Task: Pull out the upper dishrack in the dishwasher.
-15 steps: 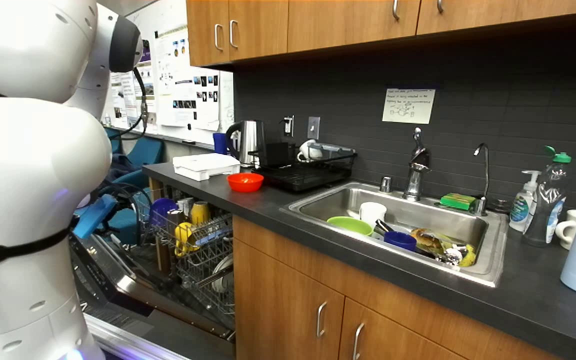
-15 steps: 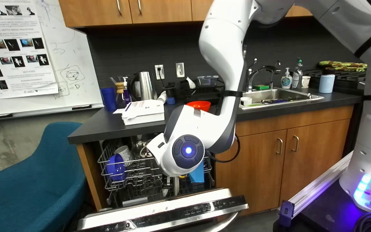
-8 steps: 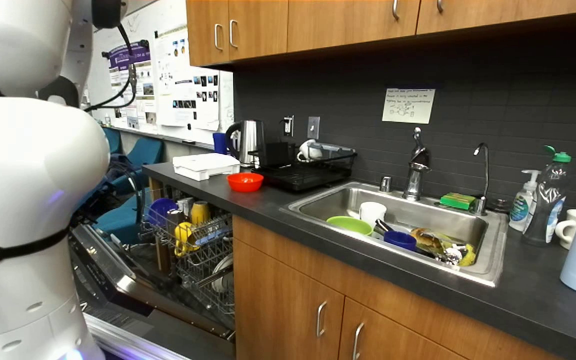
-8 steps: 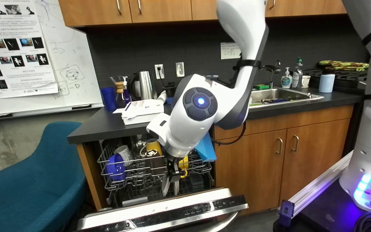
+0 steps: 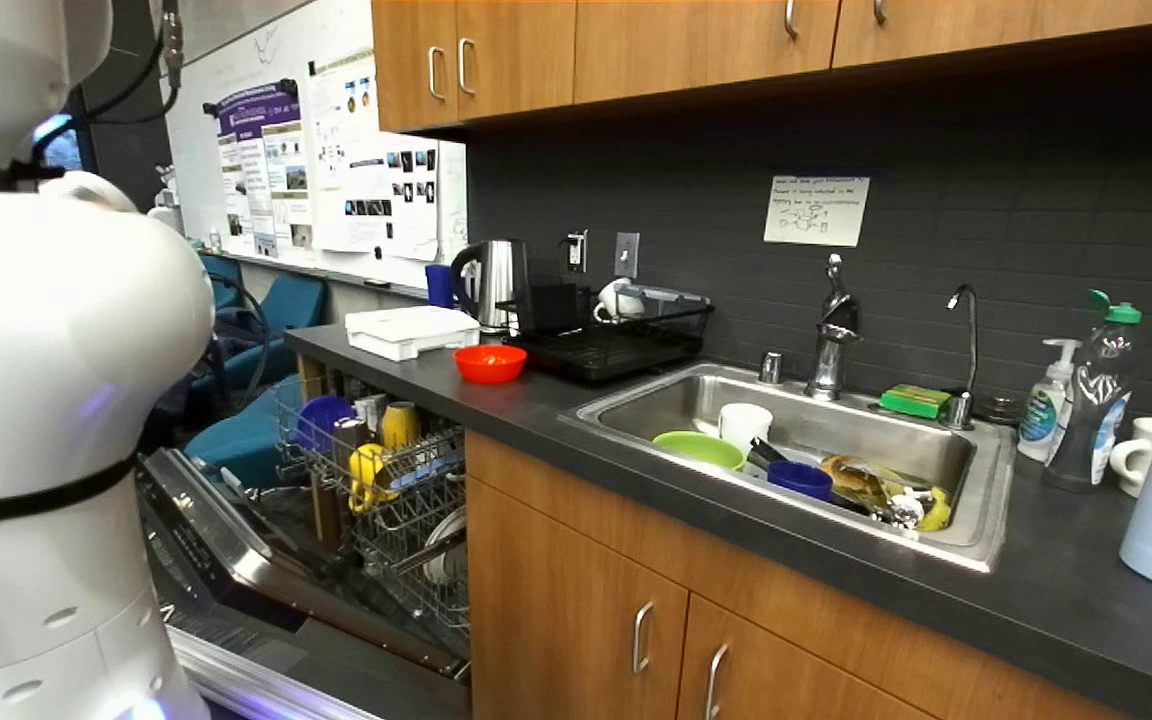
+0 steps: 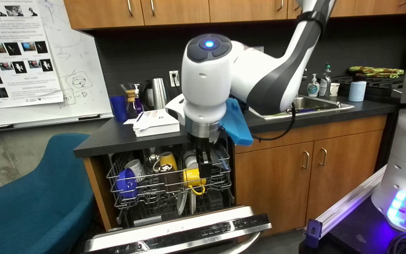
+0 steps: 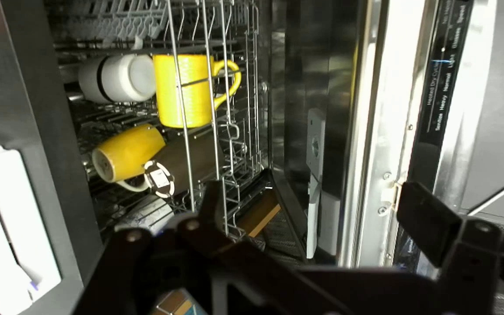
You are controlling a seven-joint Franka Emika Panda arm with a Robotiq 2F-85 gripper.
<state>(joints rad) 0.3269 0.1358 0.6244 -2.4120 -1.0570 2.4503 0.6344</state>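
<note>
The dishwasher stands open, its door folded down; the door's bright edge shows in the wrist view. The upper dishrack, a grey wire basket with mugs and a blue bowl, stands partly out over the door; its front wires show in the wrist view. My gripper points down in front of the rack's right part, beside a yellow mug. In the wrist view my gripper is open and empty. One finger overlaps the front wires; contact cannot be told. The other finger lies over the door edge.
The dark countertop overhangs the rack. A white box and a red bowl stand on it. A blue panel sticks out from my wrist. A teal chair stands beside the dishwasher. The lower rack holds plates.
My hand has risen and turned to point more steeply down. The gripper has moved up and slightly right in an exterior view, uncovering the yellow mug. The rack and door have not moved.
</note>
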